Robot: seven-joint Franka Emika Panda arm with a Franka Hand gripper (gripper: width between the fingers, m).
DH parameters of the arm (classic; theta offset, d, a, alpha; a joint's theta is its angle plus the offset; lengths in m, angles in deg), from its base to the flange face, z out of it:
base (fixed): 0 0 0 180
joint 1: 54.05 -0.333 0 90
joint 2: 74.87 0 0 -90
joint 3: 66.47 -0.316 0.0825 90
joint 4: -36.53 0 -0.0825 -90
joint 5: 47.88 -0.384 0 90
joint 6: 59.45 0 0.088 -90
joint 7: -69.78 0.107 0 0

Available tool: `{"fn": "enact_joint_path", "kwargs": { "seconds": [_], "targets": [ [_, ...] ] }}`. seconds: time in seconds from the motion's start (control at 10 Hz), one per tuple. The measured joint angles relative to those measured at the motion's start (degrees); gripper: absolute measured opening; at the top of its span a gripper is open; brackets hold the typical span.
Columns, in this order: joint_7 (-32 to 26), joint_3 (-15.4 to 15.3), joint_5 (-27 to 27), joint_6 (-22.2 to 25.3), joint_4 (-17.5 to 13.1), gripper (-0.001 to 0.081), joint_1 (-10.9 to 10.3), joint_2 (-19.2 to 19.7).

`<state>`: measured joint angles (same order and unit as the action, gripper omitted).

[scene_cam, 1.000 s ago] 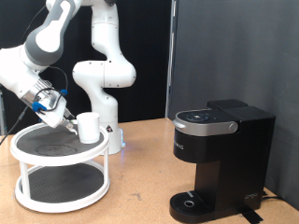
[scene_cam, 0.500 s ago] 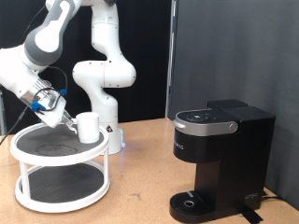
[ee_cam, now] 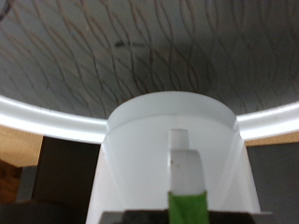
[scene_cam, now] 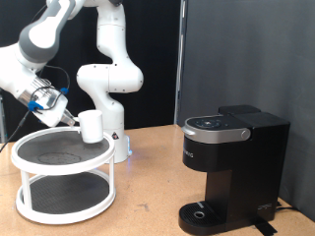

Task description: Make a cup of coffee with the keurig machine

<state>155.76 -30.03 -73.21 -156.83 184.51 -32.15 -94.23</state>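
The white cup (scene_cam: 92,125) hangs just above the top tier of a round white stand (scene_cam: 64,168) at the exterior view's left. My gripper (scene_cam: 75,120) is shut on the cup's handle, with the arm reaching in from the upper left. In the wrist view the cup (ee_cam: 140,154) fills the lower middle, with its handle held between the fingers and the stand's dark patterned top behind it. The black keurig machine (scene_cam: 232,157) stands at the exterior view's right with its lid down and nothing on its round drip tray (scene_cam: 201,212).
The two-tier stand has a dark mesh top (scene_cam: 49,148) and a dark mesh lower shelf (scene_cam: 61,202). The robot's white base (scene_cam: 110,98) rises behind the stand. The wooden table (scene_cam: 148,182) lies between the stand and the machine.
The gripper has lifted the cup a little up off the stand's top tier. The machine has not moved.
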Motion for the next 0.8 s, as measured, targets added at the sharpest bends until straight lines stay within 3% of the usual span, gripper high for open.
{"fn": "enact_joint_path", "kwargs": {
  "seconds": [0.4,0.6,0.8],
  "targets": [
    [5.21,-0.36,0.73,1.43,-0.25,0.0007,1.63,-4.12],
    [5.74,-0.66,-3.02,1.68,-0.01,0.0007,0.48,-3.53],
    [8.60,-3.21,-6.61,0.35,0.06,0.0007,-1.68,-2.45]
  ]
}}
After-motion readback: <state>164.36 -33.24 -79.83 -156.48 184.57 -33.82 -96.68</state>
